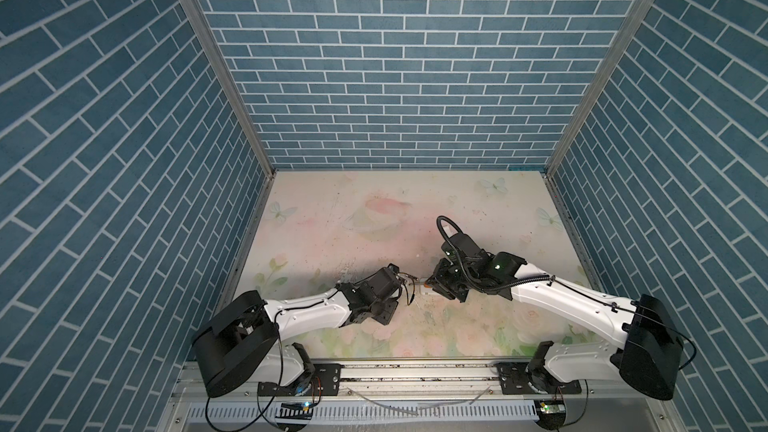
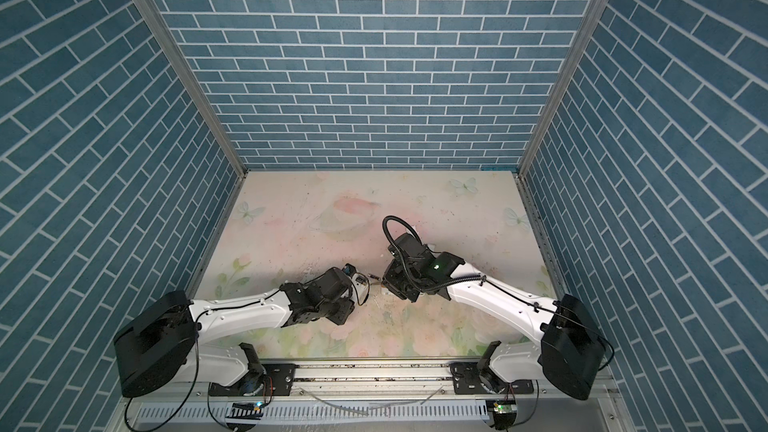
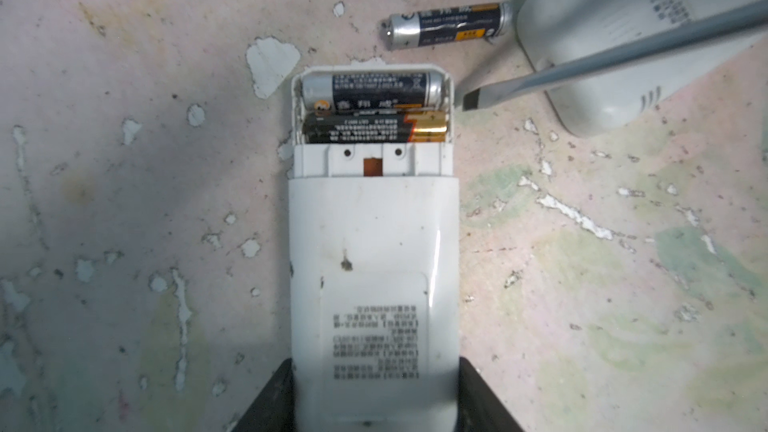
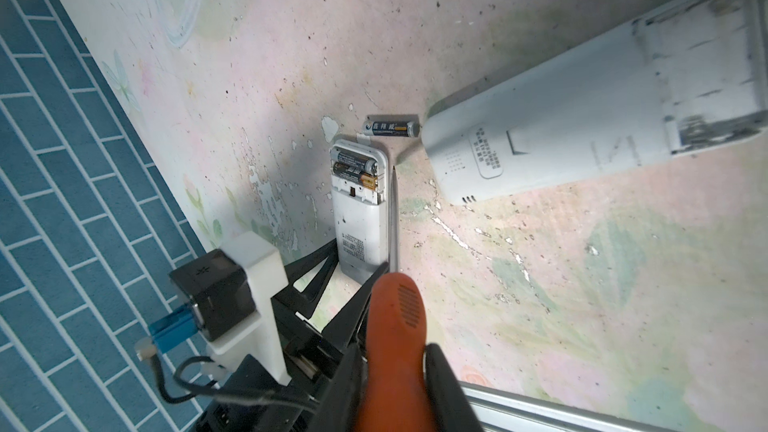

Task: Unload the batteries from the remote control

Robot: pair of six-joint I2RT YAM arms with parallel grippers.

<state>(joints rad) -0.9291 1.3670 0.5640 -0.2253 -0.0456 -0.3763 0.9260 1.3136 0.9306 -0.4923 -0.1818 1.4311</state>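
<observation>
Screwdriver (image 4: 395,313) clenched in right gripper (image 4: 395,367), tip beside remote (image 3: 374,243); left gripper (image 3: 374,407) grasps remote; two batteries (image 3: 370,89) inside it, loose battery (image 3: 446,24) near it.

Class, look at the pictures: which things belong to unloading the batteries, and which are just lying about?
In the job: small remote, gripped by the left gripper; its silver-ended battery and gold-ended battery; screwdriver in the right gripper.
Lying about: loose battery, already out; second remote on the table, not gripped.
</observation>
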